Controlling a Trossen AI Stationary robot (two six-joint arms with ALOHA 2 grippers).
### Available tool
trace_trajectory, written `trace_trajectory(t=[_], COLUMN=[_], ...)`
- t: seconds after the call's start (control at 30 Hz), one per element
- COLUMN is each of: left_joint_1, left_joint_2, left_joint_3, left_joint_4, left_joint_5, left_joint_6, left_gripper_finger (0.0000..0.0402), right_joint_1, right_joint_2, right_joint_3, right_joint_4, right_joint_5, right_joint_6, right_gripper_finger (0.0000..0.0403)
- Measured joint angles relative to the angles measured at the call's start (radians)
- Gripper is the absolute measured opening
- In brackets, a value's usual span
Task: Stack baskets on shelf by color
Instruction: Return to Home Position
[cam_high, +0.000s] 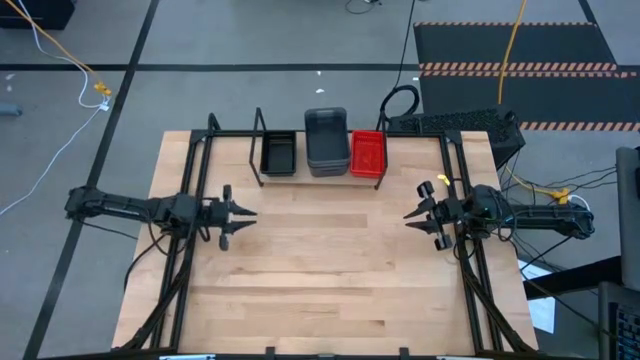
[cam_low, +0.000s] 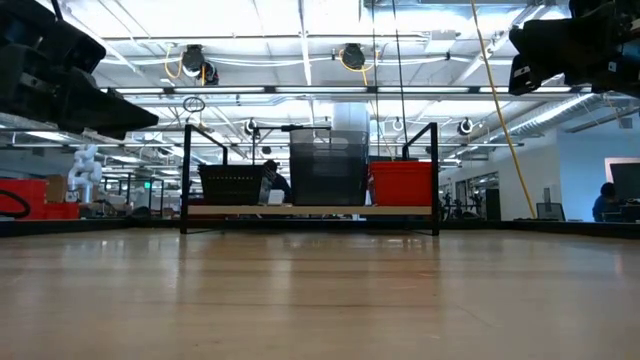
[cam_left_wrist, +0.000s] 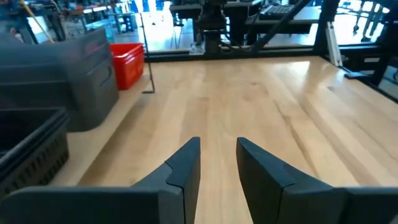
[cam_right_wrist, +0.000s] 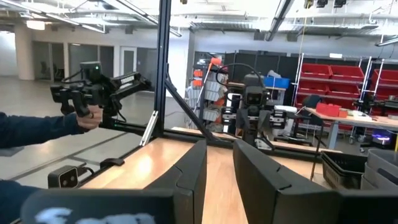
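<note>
Little legible from here: the only readable text is the brand name TROSSEN, on the arm at the left of the right wrist view. Next candidate is a pale marking (cam_right_wrist: 56, 214) on the housing behind the right end effector (cam_right_wrist: 219, 149), but it's too blurred to read. The only sign-like item is the orange-and-white hazard striping (cam_high: 520, 68) across the dark floor mat (cam_high: 500, 45) beyond the counter (cam_high: 320, 280). It's a pattern only, with no lettering on it.

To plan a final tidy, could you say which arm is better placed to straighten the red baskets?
Probably the right: the right claw, mostly closed, hovers nearer the red baskets; the left claw is farther off.
</note>
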Motion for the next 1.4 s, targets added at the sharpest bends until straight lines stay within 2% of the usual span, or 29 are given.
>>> trace_trajectory(t=[0.3, 1.4], left_joint_1=[0.045, 0.045], left_joint_2=[0.0, 0.0], left_joint_3=[0.0, 0.0], left_joint_4=[0.003, 0.005], left_joint_5=[-0.028, -0.029], left_joint_6=[0.004, 0.004], left_gripper_finger=[0.0106, 0.0106], right_joint_1=[0.0, 0.0], right_joint_2=[0.0, 0.0], right_joint_3=[0.0, -0.001], right_joint_4=[0.0, -0.001], right_joint_5=[0.0, 0.0], right_joint_6=[0.0, 0.0], right_gripper_finger=[0.0073, 0.0073])
